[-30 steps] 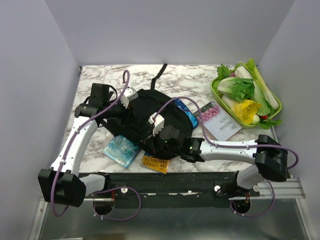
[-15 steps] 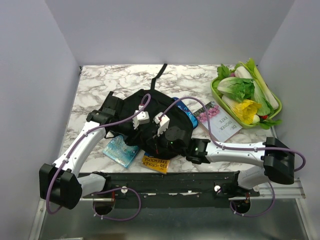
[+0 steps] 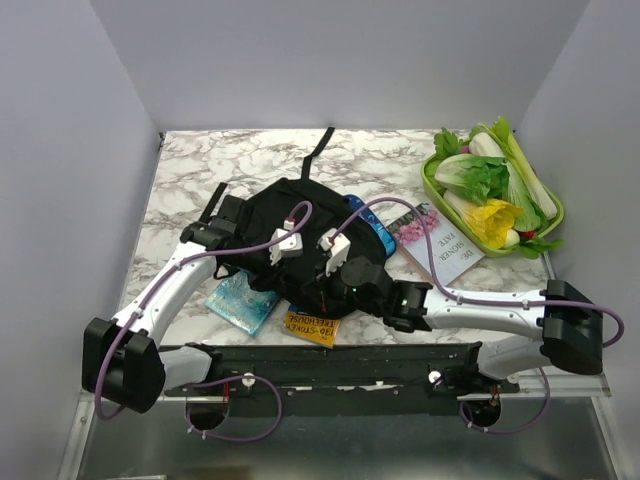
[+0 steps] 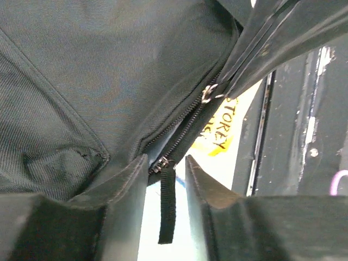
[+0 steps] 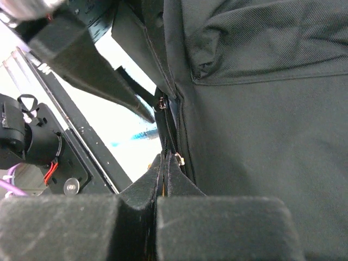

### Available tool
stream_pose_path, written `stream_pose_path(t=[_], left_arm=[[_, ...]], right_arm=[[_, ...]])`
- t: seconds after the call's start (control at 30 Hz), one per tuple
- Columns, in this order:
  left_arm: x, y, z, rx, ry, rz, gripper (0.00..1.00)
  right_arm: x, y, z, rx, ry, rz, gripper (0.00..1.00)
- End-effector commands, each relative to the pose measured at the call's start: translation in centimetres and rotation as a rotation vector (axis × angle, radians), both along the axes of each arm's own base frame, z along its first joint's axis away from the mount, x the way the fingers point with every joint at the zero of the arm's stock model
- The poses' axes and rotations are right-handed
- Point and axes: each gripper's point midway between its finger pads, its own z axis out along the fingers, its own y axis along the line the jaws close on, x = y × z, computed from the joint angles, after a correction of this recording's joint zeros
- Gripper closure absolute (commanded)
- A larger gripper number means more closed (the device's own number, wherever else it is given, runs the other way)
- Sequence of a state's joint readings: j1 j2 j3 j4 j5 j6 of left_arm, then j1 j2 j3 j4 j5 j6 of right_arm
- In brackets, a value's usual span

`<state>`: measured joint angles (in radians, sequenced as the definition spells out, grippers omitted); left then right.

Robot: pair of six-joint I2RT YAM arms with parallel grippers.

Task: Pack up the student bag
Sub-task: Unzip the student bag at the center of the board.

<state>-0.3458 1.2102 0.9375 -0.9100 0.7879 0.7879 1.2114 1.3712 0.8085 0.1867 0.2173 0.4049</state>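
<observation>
Left wrist view puts the left gripper [image 4: 165, 163] at the zipper line of the student bag [image 3: 292, 200]. Its fingers are apart, and a black pull strap [image 4: 167, 209] hangs loose in the gap between them. A second metal slider [image 4: 208, 93] sits farther up the same zipper.

The right gripper [image 5: 163, 166] has its fingers pressed together, pinching the bag's zipper edge just beside a small slider [image 5: 177, 159].

Both grippers meet over the near side of the bag, which lies in the middle of the marble worktop [image 3: 380, 160], one strap reaching toward the far edge. A yellow book [image 3: 311, 327] pokes out from under the bag at the near edge, with a teal book [image 3: 240, 300] just left of it. A blue pencil case [image 3: 375, 228] and a flowered white book [image 3: 440, 245] lie against the bag's right side. A green tray [image 3: 428, 180] of vegetables fills the far right corner.
</observation>
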Motion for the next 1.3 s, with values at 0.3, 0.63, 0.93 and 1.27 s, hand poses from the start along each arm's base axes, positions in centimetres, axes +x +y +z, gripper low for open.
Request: stream_pose_path(t=[0.3, 0.63, 0.93, 1.27], left_arm=[[3.4, 0.3, -1.5, 0.075, -0.145, 0.041, 1.00], [1.5, 4.1, 0.4, 0.145, -0.204, 0.008, 1.00], [0.1, 1.2, 9.3, 0.008, -0.291, -0.087, 0.54], [-3.2, -6.4, 7.4, -0.167, -0.261, -0.040, 0.51]], right_arm=[[-0.7, -4.7, -0.3, 0.002, 0.047, -0.103, 0.99], [-1.1, -9.6, -2.2, -0.065, 0.052, -0.191, 0.99], [-1.2, -7.6, -0.1, 0.010, 0.036, -0.137, 0.99], [-0.9, -5.8, -0.2, 0.041, 0.054, -0.124, 0.99]])
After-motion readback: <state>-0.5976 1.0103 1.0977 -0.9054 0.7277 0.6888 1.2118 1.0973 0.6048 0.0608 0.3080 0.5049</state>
